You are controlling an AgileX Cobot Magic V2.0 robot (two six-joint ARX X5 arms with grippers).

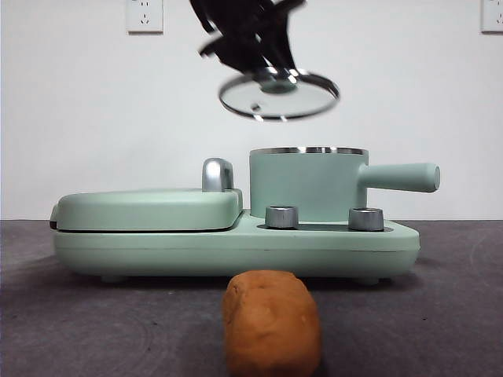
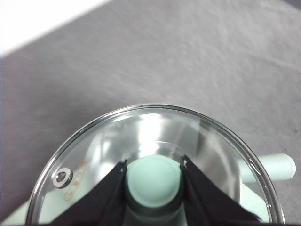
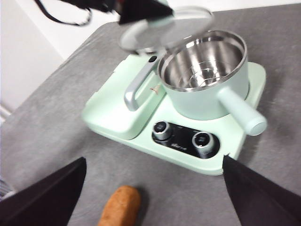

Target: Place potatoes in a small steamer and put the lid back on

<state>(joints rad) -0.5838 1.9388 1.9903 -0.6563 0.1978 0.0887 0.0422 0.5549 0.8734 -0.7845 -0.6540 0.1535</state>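
Front view: the lid (image 1: pixel 278 96) hangs tilted in the air above the small steamer (image 1: pixel 306 184), at its 11 o'clock, held from above by the left gripper (image 1: pixel 271 77). The potato (image 1: pixel 271 320) lies on the table in front of the appliance, not yet loaded.

Left wrist view: both jaws clamp the lid's knob (image 2: pixel 154 180).

Right wrist view: the right gripper (image 3: pixel 155 188) stands wide open and empty; the steamer's bowl (image 3: pixel 203 60) is empty. Loading and re-lidding remain.

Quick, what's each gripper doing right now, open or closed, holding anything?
Left gripper: closed on the lid by its knob, lifted above the small steamer.
Right gripper: open, holding nothing, above the potato.
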